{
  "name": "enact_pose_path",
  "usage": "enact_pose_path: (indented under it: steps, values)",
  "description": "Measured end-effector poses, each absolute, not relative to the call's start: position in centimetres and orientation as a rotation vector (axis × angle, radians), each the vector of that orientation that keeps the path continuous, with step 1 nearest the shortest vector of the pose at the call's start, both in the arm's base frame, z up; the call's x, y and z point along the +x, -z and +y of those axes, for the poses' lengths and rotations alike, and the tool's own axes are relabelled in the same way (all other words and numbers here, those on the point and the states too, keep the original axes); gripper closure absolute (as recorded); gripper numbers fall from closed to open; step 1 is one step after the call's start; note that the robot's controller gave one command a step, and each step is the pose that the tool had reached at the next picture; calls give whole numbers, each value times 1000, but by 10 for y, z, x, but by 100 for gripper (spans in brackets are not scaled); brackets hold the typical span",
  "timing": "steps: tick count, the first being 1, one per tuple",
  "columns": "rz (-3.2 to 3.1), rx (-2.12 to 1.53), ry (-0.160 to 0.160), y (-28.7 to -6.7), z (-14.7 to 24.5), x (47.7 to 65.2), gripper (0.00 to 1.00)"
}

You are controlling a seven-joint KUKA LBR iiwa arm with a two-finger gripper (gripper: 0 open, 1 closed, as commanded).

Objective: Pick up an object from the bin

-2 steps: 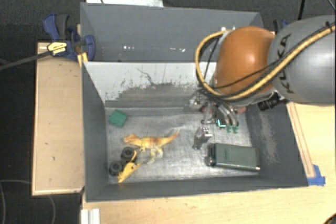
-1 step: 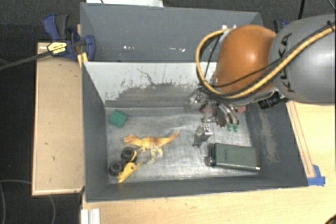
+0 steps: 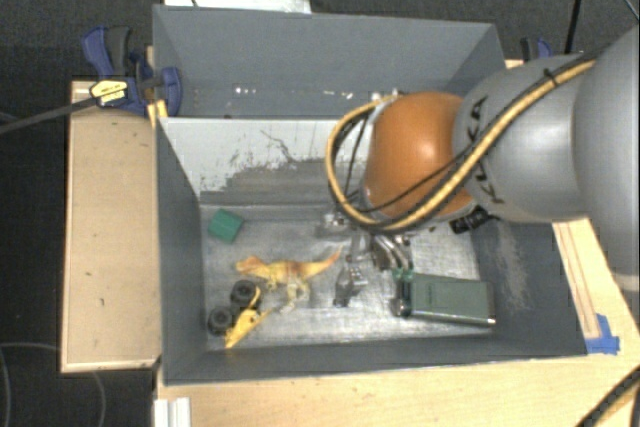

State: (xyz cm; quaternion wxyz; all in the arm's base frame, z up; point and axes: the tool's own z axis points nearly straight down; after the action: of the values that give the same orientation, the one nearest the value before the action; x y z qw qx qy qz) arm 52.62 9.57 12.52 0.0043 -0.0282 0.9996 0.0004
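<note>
The gripper (image 3: 352, 287) is hanging low in the bin (image 3: 190, 215), beneath the arm's orange cover, just beside the right end of the yellow toy dinosaur (image 3: 283, 270). I cannot tell whether it is open, closed or gripping anything.

Judging from this, the main risk is coming from the offset. The gripper is sitting off the dinosaur's end, not over its body, so a close here is likely catching only a thin tip, which could slip out or swing the toy round. A push from this side would be sliding the dinosaur towards the yellow toy with black wheels (image 3: 235, 310), which is lying just to its lower left. The dark flat box (image 3: 450, 300), lying on the far side of the gripper from the dinosaur, could be getting nudged or pinched by mistake.

The dinosaur is looking slender and yellow-orange. It is lying stretched out on the bin floor, with narrow limbs sticking out, offering little to grip. A green block (image 3: 225, 226) is resting apart from it, up and to its left.
</note>
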Motion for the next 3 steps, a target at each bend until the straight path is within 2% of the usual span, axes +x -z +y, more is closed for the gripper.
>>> enact_pose_path:
  steps: [1, 2, 3]
  values:
    - [3143, -123, -1, -111, 118, 520, 0]
    - [3091, -536, -1, -119, 163, 525, 0]
    - [3117, -376, -2, -78, 166, 533, 0]
